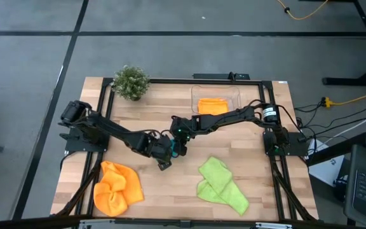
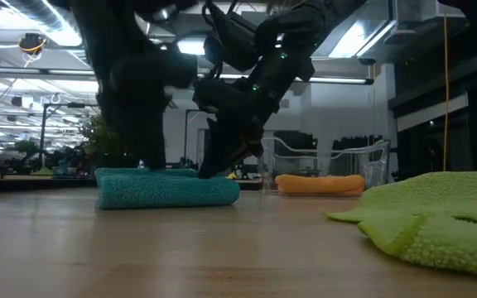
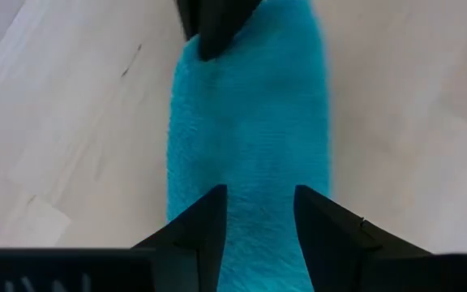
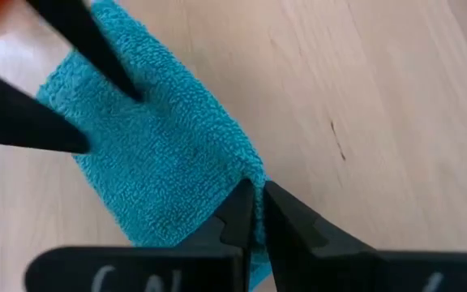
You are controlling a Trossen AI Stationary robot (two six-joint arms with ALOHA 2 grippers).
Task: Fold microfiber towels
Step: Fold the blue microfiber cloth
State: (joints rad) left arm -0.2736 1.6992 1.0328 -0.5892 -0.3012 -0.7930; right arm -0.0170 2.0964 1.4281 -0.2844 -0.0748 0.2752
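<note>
Much of the teal towel escapes us from overhead, buried beneath both grippers at the table's centre. At table height we see it folded into a thick, fuzzy pad lying flat. Our left gripper straddles it with fingers parted; our right gripper pinches one edge, fingers nearly touching. We find a rumpled orange towel at 7 o'clock, a lime green towel at 5 o'clock, and a folded orange one in the clear tub at 1 o'clock.

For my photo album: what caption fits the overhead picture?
Two robot arms meet mid-table over a teal towel.
</note>
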